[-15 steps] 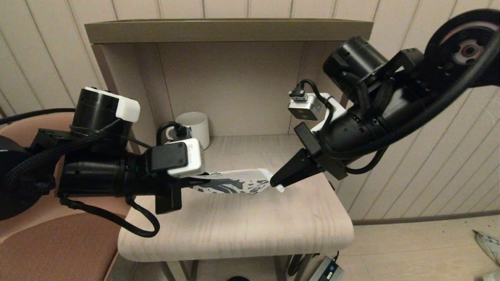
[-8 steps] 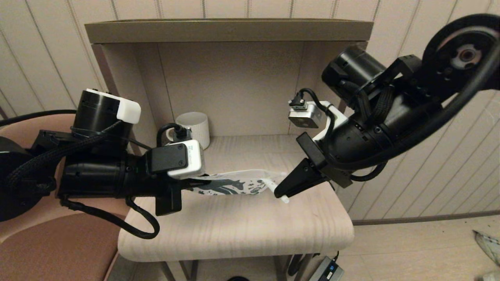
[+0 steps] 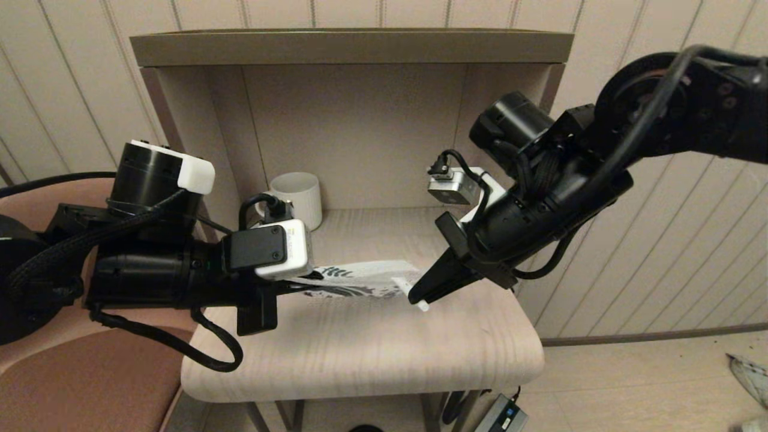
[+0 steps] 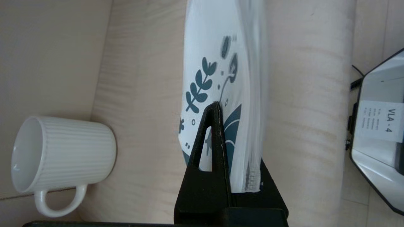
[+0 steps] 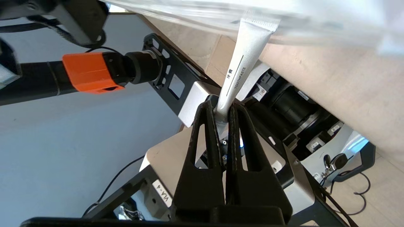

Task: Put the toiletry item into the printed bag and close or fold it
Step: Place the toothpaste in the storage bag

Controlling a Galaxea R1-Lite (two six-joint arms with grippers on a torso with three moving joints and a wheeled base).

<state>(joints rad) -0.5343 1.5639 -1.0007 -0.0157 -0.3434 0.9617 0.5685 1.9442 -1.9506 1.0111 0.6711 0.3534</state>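
The printed bag (image 3: pixel 360 279) hangs level above the table, white with dark teal leaf and star print (image 4: pixel 217 63). My left gripper (image 3: pixel 294 281) is shut on one end of the bag (image 4: pixel 236 126). The toiletry item (image 5: pixel 243 60) is a slim white toothpaste tube, and my right gripper (image 5: pixel 221 108) is shut on its cap end. Its crimped end touches the bag's blurred edge. In the head view the right gripper (image 3: pixel 417 295) is at the bag's free end, and the tube's cap (image 3: pixel 424 306) pokes out below the fingers.
A white ribbed mug (image 3: pixel 298 195) stands at the back left of the light wooden table (image 3: pixel 372 354), inside the cubby with its top shelf (image 3: pixel 351 47). The mug (image 4: pixel 60 154) is well clear of the bag. A brown seat (image 3: pixel 90 378) lies to the left.
My right arm has dropped slightly, keeping the tube against the bag's free end. The bag has turned flatter, so less of its print shows. The left gripper has barely moved.
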